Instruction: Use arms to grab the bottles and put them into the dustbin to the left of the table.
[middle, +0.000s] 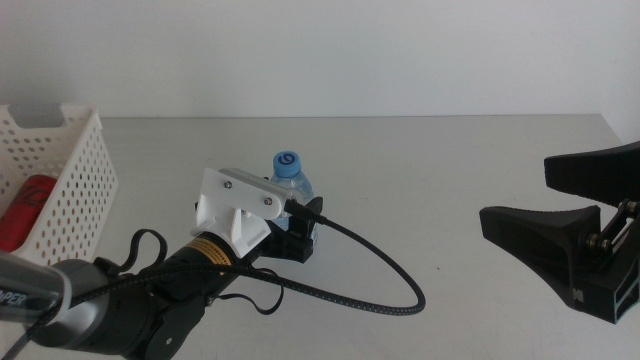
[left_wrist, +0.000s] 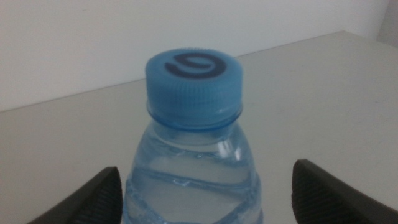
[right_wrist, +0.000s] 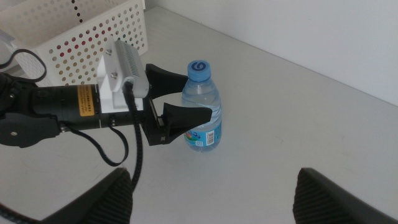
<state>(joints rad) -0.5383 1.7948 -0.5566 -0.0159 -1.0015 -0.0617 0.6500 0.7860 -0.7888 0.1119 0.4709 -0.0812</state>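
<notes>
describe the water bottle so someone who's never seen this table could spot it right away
On the pale table, right of the white perforated dustbin at its left edge, stands the water bottle, upright near the middle. The left gripper is open, with one jaw on each side of it; the right gripper waits open, far to the right. It is small and clear, with a light blue swirl-marked cap.
</notes>
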